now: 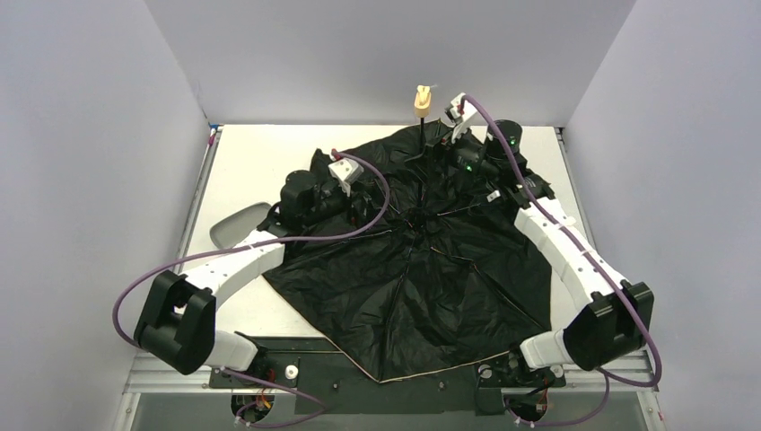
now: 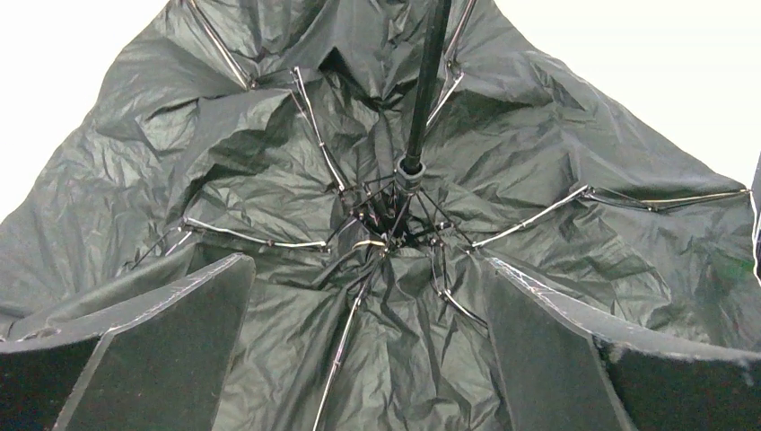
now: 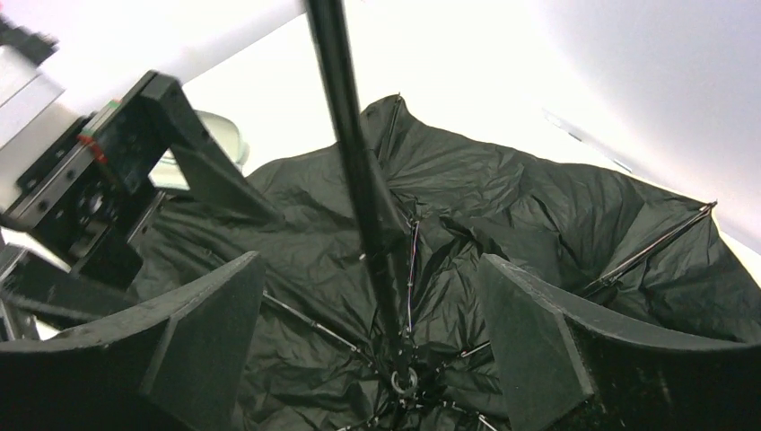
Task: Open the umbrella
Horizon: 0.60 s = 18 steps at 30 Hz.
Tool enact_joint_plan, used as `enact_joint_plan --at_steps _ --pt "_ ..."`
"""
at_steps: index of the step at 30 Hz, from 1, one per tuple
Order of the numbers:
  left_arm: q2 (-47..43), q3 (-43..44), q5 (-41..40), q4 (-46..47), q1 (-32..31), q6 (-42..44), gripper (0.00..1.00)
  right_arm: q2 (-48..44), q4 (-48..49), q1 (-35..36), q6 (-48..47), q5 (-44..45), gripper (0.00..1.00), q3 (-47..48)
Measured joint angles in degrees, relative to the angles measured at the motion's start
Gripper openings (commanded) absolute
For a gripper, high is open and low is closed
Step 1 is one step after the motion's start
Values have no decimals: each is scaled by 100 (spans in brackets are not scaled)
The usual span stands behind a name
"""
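Left hand (image 2: 363, 263) and right hand (image 3: 370, 262) both gape empty; the right should pinch the crumpled black fabric umbrella (image 1: 431, 287) squarely by its thin black shaft (image 3: 345, 135).

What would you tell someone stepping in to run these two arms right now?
Left gripper: open, empty, hovering left of the hub where the ribs meet.
Right gripper: open; the shaft runs between its fingers but is not clamped.
Umbrella: upside down on the table, black inside facing up, handle in the air at the far side.
Done: the near half is spread flat.
Left: the far-left panels are crumpled and slack. I cannot tell whether the umbrella has latched open, so check that first.
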Motion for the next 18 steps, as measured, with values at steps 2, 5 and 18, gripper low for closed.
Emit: enact_joint_plan --at_steps 2,5,18 --pt "39 -44 -59 192 -70 -11 97 149 238 57 133 179 81 0" --pt "243 -57 -131 579 -199 -151 97 361 487 87 328 415 75 -20" --pt "1449 -85 -981 1840 -938 -308 87 737 1047 225 960 1130 5 -48"
